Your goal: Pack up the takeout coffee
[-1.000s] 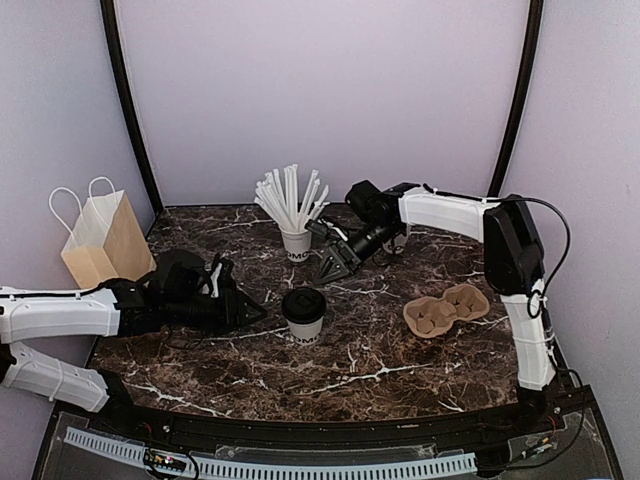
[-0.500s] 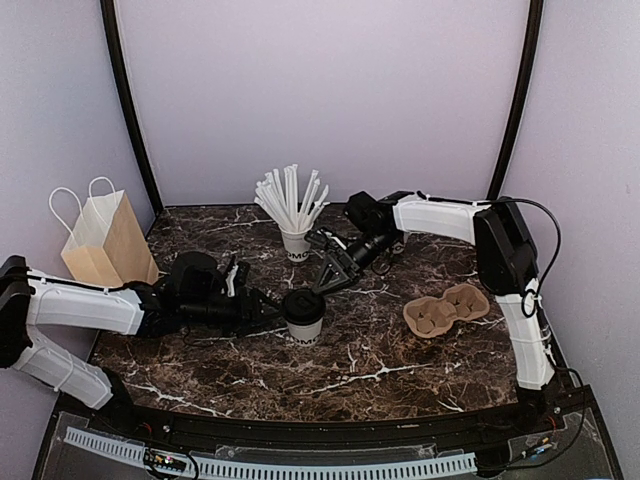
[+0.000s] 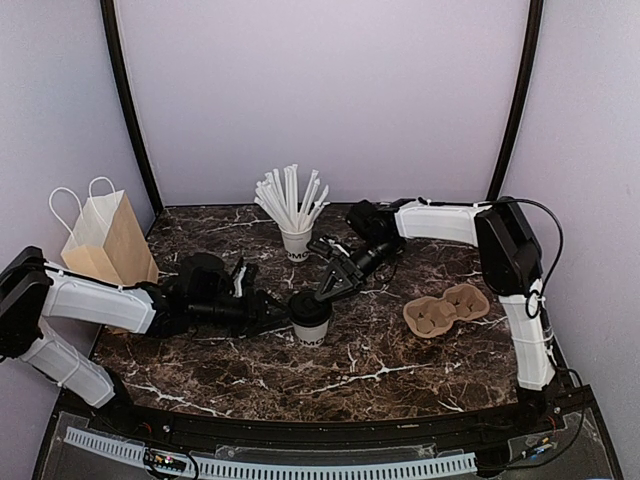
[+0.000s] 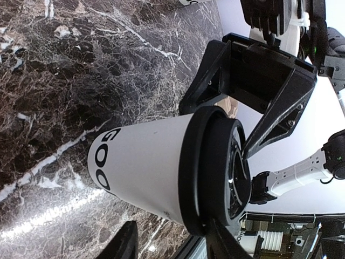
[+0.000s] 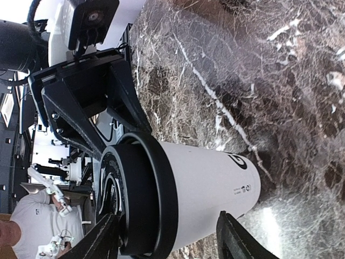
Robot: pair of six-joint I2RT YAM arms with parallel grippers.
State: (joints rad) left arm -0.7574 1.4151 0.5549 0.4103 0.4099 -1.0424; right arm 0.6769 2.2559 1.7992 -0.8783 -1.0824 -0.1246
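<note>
The takeout coffee point(image 3: 310, 320), a white paper cup with dark lettering and a black lid point(image 3: 310, 304), stands upright mid-table. My left gripper point(image 3: 276, 314) reaches in from the left, open, its tips against the cup's left side. In the left wrist view the cup point(image 4: 145, 162) fills the middle; one finger point(image 4: 222, 243) touches the lid rim, the other point(image 4: 126, 243) stands apart. My right gripper point(image 3: 326, 286) comes from behind right, open, tips at the lid. The right wrist view shows the cup point(image 5: 210, 189) just beyond its fingers point(image 5: 234, 240).
A white cup of white straws point(image 3: 296, 241) stands behind the coffee. A brown paper bag point(image 3: 105, 245) with white handles stands at the left edge. A cardboard cup carrier point(image 3: 447, 308) lies at the right. Both arms lie low over the marble table point(image 3: 360, 370).
My left arm has pushed right until its tips reach the cup. My right gripper has moved a little toward the top camera, to the lid. Both jaws have narrowed somewhat.
</note>
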